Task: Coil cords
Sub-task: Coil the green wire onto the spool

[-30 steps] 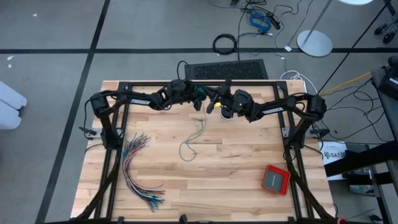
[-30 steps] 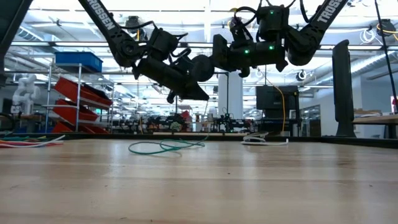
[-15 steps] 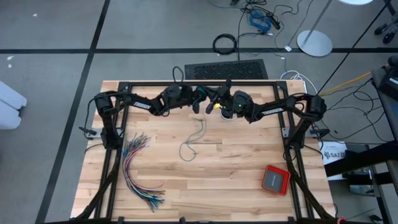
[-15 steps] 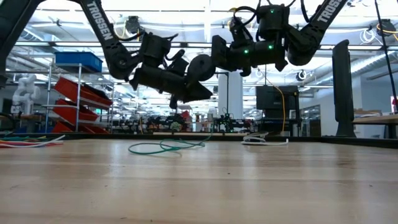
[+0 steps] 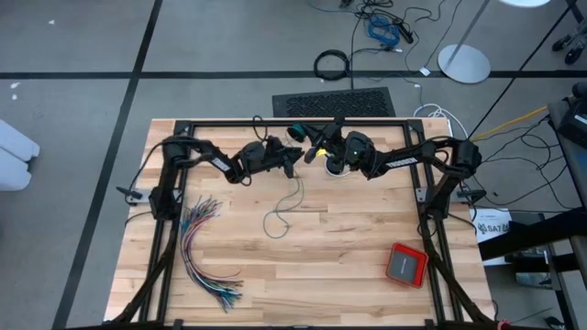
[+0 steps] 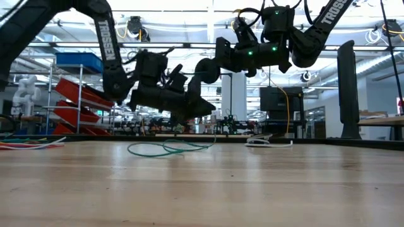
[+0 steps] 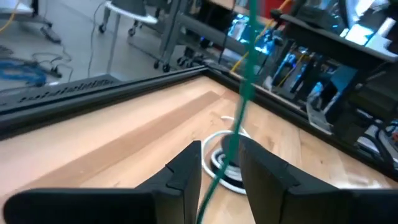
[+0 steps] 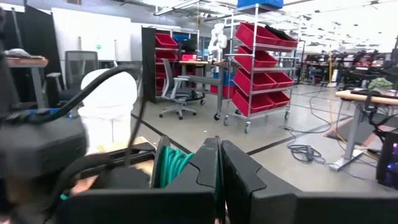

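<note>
High view: overhead, facing straight down, far enough to take in the whole worktop (image 5: 348,247), both arms and surrounding floor. Low view: at worktop-surface height, facing level across the boards into the room behind; arms enter from above. Left wrist view: close, looking past its own fingers (image 7: 183,177) down at the worktop's far edge. Right wrist view: close, looking outward at red shelving (image 8: 261,46). Shared: high, low and left wrist views all show the teal-green cord (image 5: 292,197).
</note>
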`<state>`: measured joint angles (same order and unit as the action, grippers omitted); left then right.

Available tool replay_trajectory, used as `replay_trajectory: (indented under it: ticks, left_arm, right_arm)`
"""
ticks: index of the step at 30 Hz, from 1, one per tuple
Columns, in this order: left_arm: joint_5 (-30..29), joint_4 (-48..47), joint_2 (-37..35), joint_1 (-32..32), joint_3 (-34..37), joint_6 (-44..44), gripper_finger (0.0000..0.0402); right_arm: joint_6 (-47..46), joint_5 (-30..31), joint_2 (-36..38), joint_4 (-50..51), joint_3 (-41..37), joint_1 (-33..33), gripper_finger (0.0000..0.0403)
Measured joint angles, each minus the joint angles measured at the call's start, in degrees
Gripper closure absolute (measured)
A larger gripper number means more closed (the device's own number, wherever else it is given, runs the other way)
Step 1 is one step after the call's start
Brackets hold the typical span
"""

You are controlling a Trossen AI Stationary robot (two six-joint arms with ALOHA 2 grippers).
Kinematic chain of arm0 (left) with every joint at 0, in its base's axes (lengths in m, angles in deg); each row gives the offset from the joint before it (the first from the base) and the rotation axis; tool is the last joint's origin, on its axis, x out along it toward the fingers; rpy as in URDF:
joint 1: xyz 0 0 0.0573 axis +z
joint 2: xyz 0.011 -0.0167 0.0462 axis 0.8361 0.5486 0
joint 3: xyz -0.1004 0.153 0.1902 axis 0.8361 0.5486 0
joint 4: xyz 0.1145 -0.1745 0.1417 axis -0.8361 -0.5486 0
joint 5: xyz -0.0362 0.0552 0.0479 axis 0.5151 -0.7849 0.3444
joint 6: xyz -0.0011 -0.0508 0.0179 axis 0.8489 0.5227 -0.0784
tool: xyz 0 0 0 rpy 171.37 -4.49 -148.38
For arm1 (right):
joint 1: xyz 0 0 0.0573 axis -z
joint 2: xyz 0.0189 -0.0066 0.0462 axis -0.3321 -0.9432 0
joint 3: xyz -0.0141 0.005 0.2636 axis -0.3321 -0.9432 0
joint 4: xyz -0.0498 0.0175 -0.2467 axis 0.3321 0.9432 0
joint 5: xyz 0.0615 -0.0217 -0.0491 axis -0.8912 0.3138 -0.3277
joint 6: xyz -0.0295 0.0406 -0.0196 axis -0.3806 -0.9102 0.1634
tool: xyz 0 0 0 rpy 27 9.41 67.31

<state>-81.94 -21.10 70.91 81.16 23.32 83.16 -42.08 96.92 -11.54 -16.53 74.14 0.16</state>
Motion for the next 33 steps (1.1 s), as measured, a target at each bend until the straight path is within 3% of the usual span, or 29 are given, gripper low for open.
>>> replay_trajectory:
  ticks: [5, 13, 33]
  left_arm:
    - [-1.8, 8.6, 3.3, -1.6, 3.1, -2.2, 0.0288]
    - [-12.1, 17.1, 3.4, -2.1, 10.3, -4.6, 0.0288]
    - [-20.2, 7.3, 3.5, -5.5, 7.7, -9.0, 0.0288]
  right_arm:
    - [0.7, 0.1, 0.0, -0.3, 0.0, 0.0, 0.0403]
    - [3.4, -0.5, 0.0, 1.2, -0.2, 0.0, 0.0403]
    - [3.6, -0.7, 0.1, 0.9, -0.9, 1.1, 0.0403]
